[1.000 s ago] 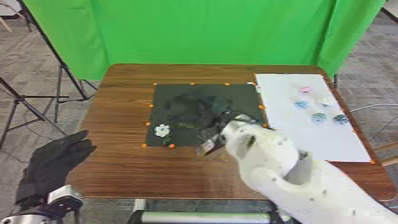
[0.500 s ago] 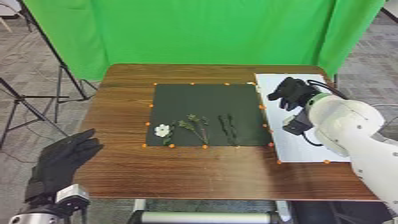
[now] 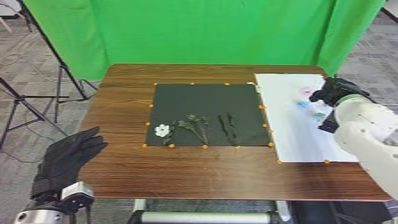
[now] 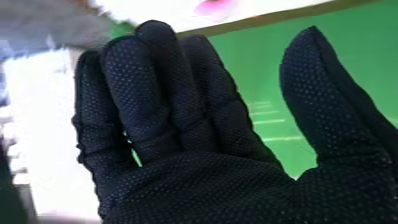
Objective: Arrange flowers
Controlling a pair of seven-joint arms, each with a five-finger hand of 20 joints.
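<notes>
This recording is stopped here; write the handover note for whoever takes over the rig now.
Right hand: open and empty, at the right side of the white sheet, near its flower heads.
Left hand: open, by the table's left edge.
On the black sheet: white flower, leafy sprig and dark stems.
On the white sheet: pink head and two bluish ones.
Done: flower, sprig and stems are on the black sheet.
Left: probably bringing the remaining heads over to it.
</notes>
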